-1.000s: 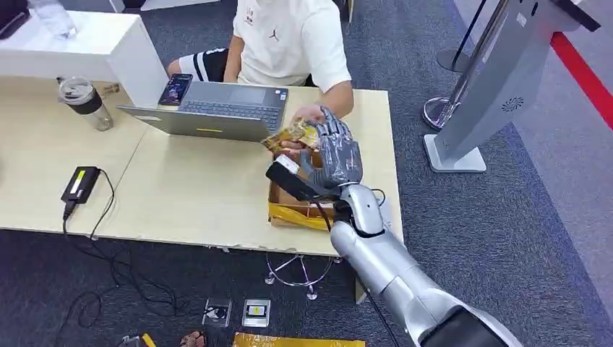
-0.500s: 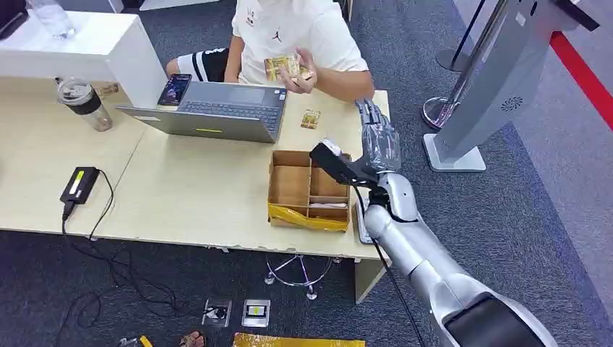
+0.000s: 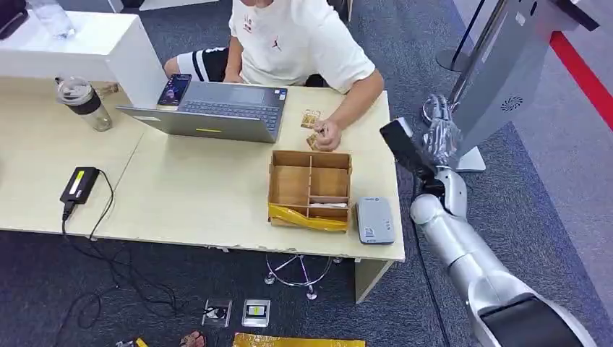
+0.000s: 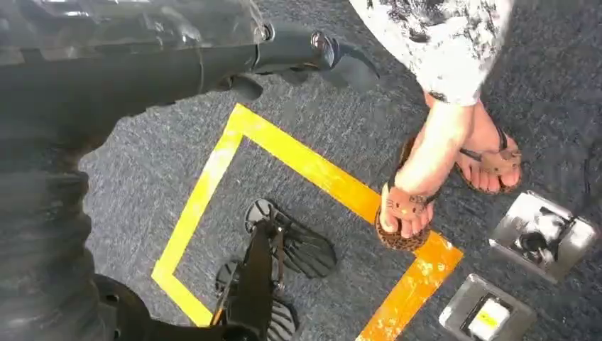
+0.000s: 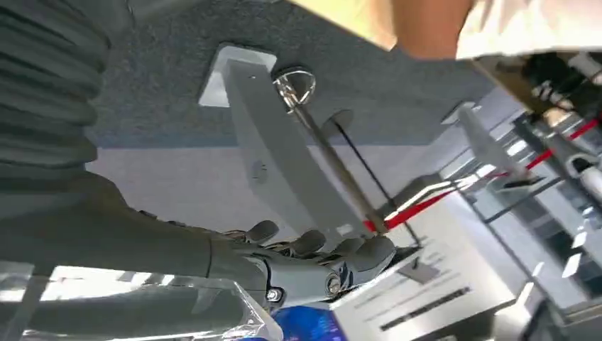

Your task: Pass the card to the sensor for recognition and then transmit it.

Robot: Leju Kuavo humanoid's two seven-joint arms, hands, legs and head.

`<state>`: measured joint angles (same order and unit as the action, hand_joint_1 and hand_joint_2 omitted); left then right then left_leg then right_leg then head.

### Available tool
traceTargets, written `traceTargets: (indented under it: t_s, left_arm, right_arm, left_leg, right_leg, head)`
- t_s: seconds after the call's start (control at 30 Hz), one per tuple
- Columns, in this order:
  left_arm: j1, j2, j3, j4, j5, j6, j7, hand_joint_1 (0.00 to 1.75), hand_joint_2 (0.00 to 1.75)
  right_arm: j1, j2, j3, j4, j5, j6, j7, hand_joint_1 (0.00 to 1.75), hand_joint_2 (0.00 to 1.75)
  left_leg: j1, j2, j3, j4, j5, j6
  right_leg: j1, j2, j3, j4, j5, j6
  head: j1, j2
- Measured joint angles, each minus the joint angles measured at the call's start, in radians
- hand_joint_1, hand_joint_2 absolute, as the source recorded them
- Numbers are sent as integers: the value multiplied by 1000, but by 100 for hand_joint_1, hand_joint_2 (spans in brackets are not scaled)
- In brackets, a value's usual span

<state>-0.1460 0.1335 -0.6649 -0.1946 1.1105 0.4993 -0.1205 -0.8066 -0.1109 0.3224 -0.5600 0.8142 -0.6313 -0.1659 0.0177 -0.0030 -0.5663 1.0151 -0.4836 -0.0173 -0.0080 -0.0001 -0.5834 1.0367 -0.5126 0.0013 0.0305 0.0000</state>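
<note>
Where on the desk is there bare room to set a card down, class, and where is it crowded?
Bare: the wide stretch of desk between the charger, laptop and divided box. Crowded: the far right corner, where a person's hand rests by small cards, and the front right beside the grey reader.

A pale, matt wood-look laminate is seen on the worktop (image 3: 181, 188). The divided box (image 3: 309, 189) appears as raw cardboard with glossy yellow tape. The floor (image 3: 549, 188) is covered in rough grey carpet. The silver arm (image 3: 463, 249) appears smooth and metallic.
</note>
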Motion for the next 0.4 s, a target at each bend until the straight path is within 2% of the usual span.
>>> traceTargets:
  t_s: [0.13, 0.27, 0.4]
  left_arm:
    - [5, -1, 0, 0, -9, 14, 23, 0, 175]
    - [5, 0, 0, 2, -13, 23, 40, 0, 175]
    - [6, -3, 0, 2, -7, 32, 48, 0, 175]
  right_arm:
    - [35, -85, -82, 0, -155, -19, -55, 0, 175]
    - [89, -139, -175, 0, -341, -32, -134, 0, 175]
    - [165, -172, -290, 23, -601, -29, -232, 0, 175]
  left_leg:
    - [0, -2, -1, 0, -1, 1]
    - [-1, 1, 0, 0, -2, 2]
    - [0, -1, -1, 0, -2, 3]
  right_leg:
    - [0, -3, 0, 0, 0, 0]
    - [0, 1, 0, 0, 0, 0]
    - [0, -1, 0, 0, -1, 0]
  head:
    - [1, 0]
    - [0, 0]
    - [1, 0]
